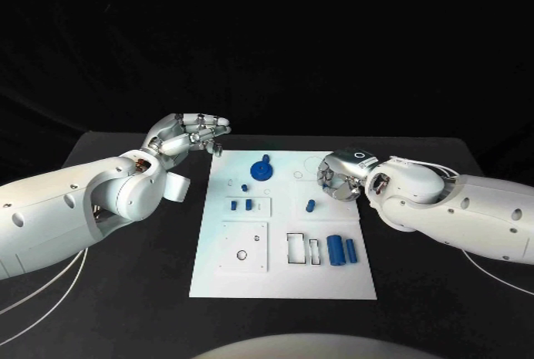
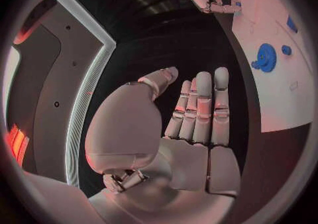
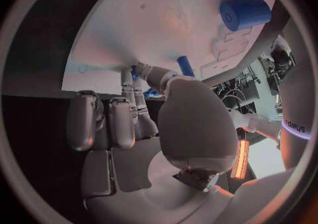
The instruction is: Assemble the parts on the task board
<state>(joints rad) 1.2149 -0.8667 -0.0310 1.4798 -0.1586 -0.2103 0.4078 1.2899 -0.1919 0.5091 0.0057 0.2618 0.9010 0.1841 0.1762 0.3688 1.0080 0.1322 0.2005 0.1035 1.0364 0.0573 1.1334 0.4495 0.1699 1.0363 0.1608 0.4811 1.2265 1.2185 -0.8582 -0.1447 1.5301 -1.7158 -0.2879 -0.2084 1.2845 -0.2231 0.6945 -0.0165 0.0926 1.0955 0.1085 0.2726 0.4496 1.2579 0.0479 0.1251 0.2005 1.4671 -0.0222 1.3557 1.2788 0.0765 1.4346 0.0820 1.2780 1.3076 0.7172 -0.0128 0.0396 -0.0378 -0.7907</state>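
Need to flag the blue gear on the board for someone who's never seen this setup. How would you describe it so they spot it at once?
Start at the white task board in the middle of the black table and look to its far end, between the two hands. The blue gear lies there near the board's centre line. It is the one round, toothed disc; the other blue parts are small pegs or plain cylinders.

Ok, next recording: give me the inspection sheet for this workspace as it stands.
Surface: black table, matte.
Job's things: white rectangular task board at centre; blue gear-shaped part near its far end; two blue cylinders lying by a rectangular slot; small blue pegs mid-board.
Clutter: nothing seen.
Hands: left hand beside the board's far left corner, fingers partly curled, holding nothing; right hand over the board's right edge, fingers near a small blue peg, grip unclear.
Cables: thin white cables under the left arm.
Surroundings: dark backdrop.
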